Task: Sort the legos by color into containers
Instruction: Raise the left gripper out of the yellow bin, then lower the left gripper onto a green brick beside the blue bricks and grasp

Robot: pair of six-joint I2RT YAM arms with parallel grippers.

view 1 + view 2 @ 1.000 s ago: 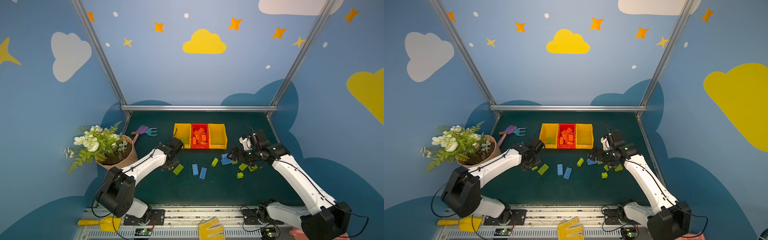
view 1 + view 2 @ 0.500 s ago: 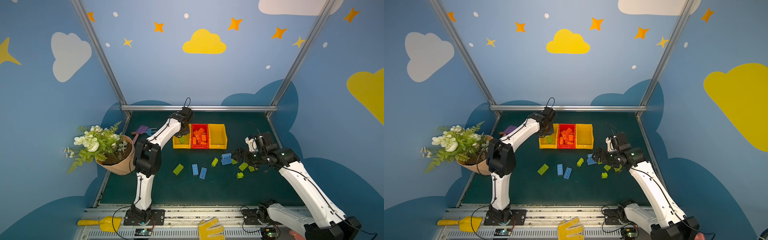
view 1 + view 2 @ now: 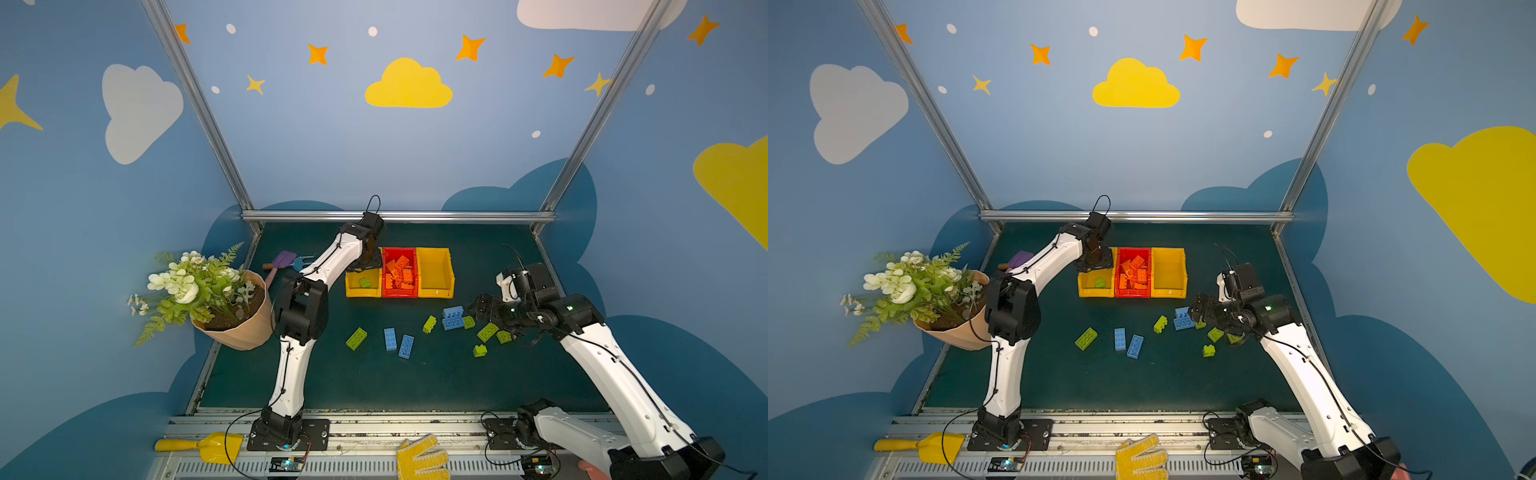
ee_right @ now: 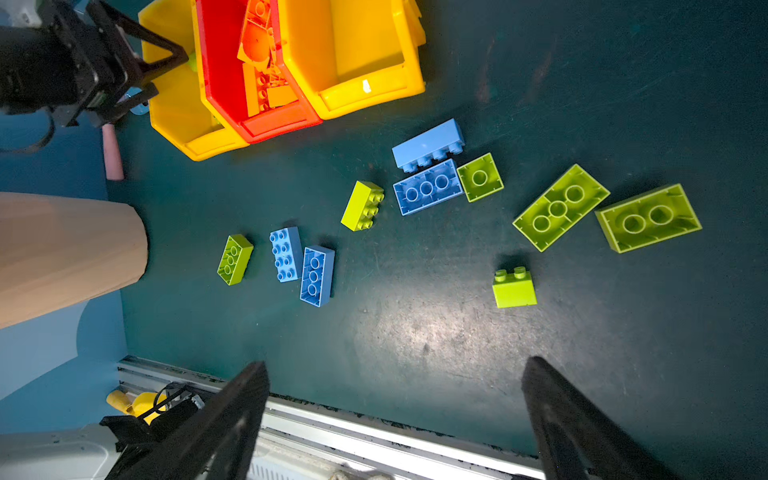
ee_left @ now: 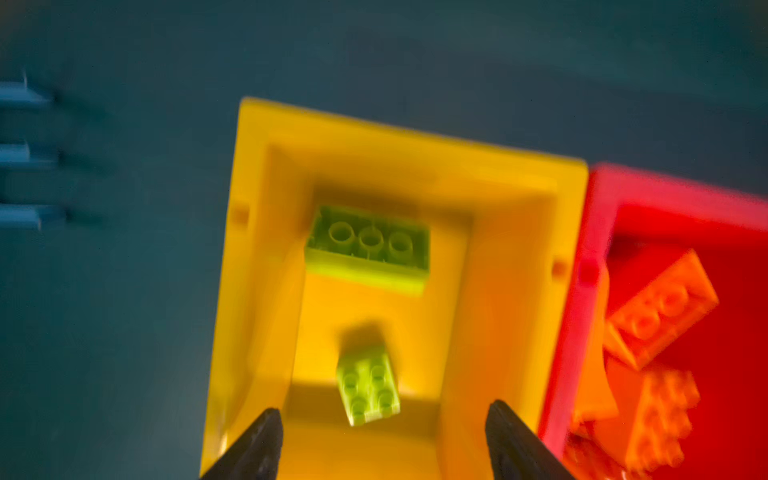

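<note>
Your left gripper (image 5: pixel 382 413) hangs with its jaws spread over the left yellow bin (image 5: pixel 249 257), which sits in a row with the red bin (image 3: pixel 399 292) and the right yellow bin (image 3: pixel 435 272) toward the back edge of the mat (image 3: pixel 415 386). A long lime brick (image 5: pixel 368 245) lies in that bin. A small lime brick (image 5: pixel 368 384) below the jaws is blurred, so you cannot tell whether it has settled. If you pull away too low, a fingertip could catch the bin wall and drag the whole joined row. Mind the elbow too: the tilted flower pot (image 3: pixel 245 328) at the mat's left edge stands just beside it, and a wide swing could tip it over. Your right gripper (image 4: pixel 395 363) is likewise spread and empty, above the loose bricks near the right edge. The danger there is a mixed grab. The hollow-up blue brick (image 4: pixel 428 187) lies against a second blue brick (image 4: pixel 428 143), with a small lime square brick (image 4: pixel 480 176) just beside it, so closing there may pinch two colours or flick one away. The orange bricks (image 3: pixel 399 272) are in the red bin and the right yellow bin is empty; a lime brick dropped into it would spoil the sort.
</note>
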